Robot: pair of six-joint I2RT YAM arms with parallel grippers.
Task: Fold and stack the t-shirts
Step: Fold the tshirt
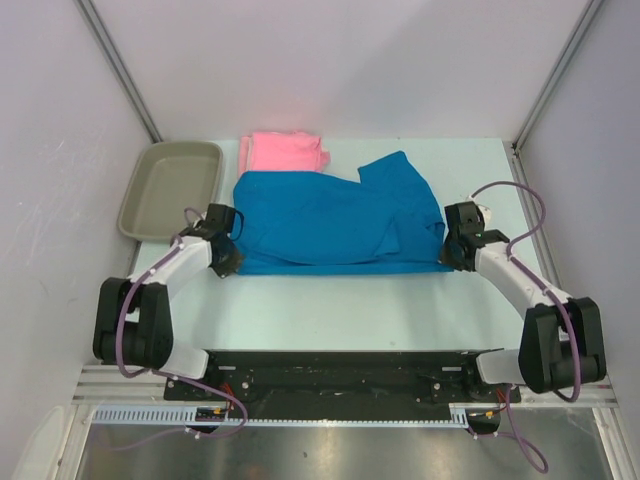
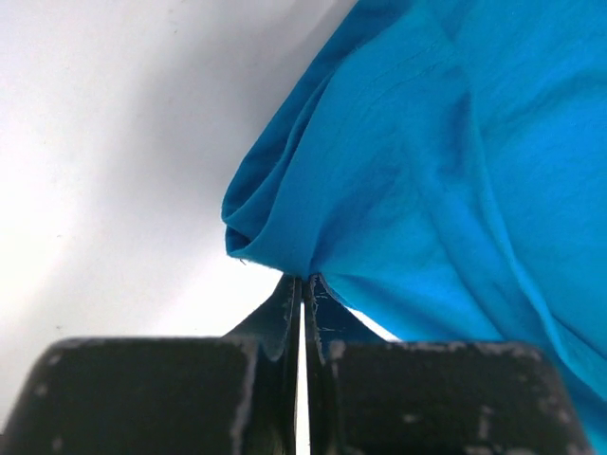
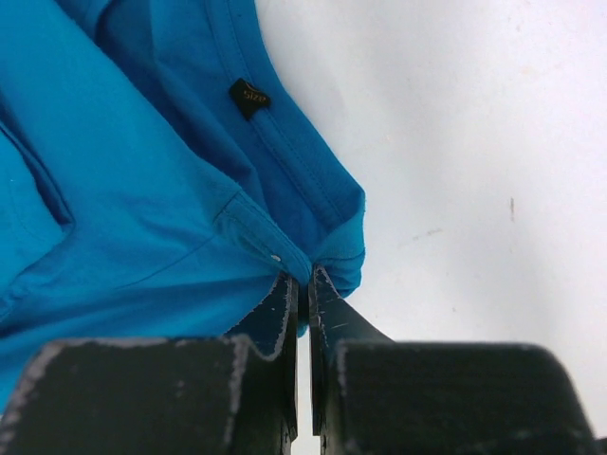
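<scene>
L gripper point(image 2: 302, 284) clenched on blue t-shirt point(image 1: 330, 225) corner, cloth bunched just ahead. R gripper point(image 3: 305, 280) pinches its collar edge, label point(image 3: 249, 98) ahead-left. Pink t-shirt point(image 1: 283, 152) beyond both.

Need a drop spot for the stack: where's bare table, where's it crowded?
Bare white table: the wide strip between the bright blue cloth t-shirt's near hem and the near table edge, and the far right corner beside the blue t-shirt. Crowded: far left, where the grey-beige plastic tray and both shirts sit close. The left gripper and right gripper pinch the blue shirt's near corners.
</scene>
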